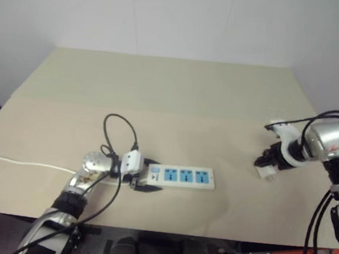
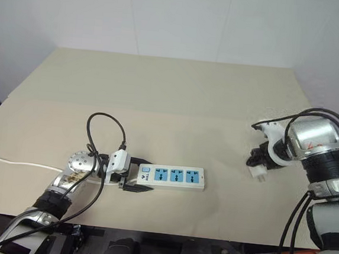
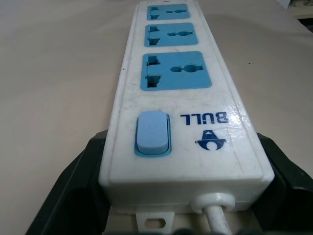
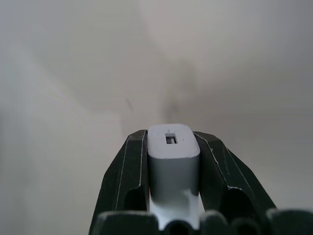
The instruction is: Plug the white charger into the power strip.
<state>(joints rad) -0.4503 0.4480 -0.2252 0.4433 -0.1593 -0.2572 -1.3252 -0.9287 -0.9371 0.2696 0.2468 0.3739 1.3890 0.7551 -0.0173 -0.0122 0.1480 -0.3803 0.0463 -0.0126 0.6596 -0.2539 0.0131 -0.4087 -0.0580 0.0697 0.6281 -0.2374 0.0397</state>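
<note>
The power strip (image 1: 183, 177) lies flat near the table's front edge, its three blue sockets facing up. My left gripper (image 1: 145, 179) is shut on the strip's cord end; the left wrist view shows a black finger (image 3: 73, 181) on each side of the power strip (image 3: 176, 93). At the right side of the table my right gripper (image 1: 266, 166) is shut on the white charger (image 4: 173, 156), held a little above the tabletop. The white charger (image 2: 258, 171) shows as a small white block under that hand.
The strip's thin white cord (image 1: 24, 163) runs left off the table edge. A black cable (image 1: 119, 125) loops over my left wrist. The beige table (image 1: 178, 98) reaches back to a white wall.
</note>
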